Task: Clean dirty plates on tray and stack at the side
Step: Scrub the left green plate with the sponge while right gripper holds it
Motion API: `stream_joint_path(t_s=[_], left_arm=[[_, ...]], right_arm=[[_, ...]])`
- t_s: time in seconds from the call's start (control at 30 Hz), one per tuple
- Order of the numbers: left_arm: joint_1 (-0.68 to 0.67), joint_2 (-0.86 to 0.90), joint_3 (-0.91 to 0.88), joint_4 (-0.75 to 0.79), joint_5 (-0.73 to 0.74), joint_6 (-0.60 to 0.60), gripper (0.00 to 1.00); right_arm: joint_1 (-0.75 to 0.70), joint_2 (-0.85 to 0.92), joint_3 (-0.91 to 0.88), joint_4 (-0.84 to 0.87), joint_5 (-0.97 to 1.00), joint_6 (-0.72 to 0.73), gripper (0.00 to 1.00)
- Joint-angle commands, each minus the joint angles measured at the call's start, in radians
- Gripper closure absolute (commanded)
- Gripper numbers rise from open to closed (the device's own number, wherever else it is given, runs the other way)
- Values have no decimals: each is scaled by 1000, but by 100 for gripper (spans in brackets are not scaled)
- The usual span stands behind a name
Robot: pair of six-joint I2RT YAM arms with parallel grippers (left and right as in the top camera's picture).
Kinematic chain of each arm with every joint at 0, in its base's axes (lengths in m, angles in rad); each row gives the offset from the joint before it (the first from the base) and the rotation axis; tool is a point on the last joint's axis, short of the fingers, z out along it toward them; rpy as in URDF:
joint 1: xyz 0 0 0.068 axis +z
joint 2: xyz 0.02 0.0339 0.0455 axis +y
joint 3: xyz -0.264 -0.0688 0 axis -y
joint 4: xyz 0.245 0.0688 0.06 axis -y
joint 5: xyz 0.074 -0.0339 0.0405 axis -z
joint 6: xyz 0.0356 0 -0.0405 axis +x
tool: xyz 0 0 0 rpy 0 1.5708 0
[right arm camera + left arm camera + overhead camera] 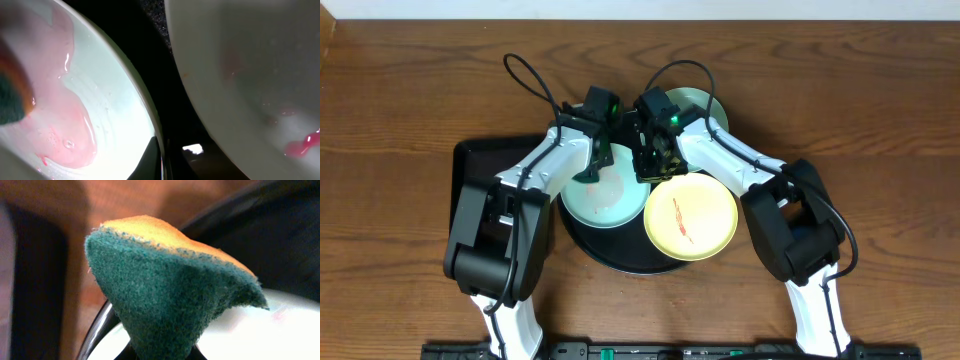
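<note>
I'm seeing a likely robotics lab: left arm and right arm are sitting at a plain wooden table.

The overhead camera looked straight down on the whole wooden counter. The left wrist camera sat very close behind a sponge that filled its frame. The right wrist camera pointed down, very near a mint plate. All three views shared that sponge and plate.

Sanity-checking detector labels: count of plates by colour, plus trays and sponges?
Mint-blue plates: 2
Yellow plate: 1
Round black tray: 1
Rectangular black tray: 1
Sponge: 1
Total: 6
</note>
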Motion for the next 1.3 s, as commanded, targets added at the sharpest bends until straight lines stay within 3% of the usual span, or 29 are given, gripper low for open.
stream_joint_path(t_s=[0.0,0.17,0.37,0.63,0.73,1.03,1.27], left_arm=[[8,18,6,-96,77,1,93],[8,18,6,-224,251,5,92],[8,18,6,-292,476,142,92],[8,18,6,-291,534,157,93],[11,18,6,-212,465,118,93],[11,18,6,-98,-38,-120,92],[8,18,6,-149,-66,-140,93]], right_arm=[[6,56,-24,2,37,-25,99],[6,56,-24,9,36,-25,99],[5,56,-24,8,36,-25,99],[5,56,-24,9,36,-25,99],[5,56,-24,10,36,-25,99],[5,56,-24,9,36,-25,99],[5,56,-24,13,36,-25,99]])
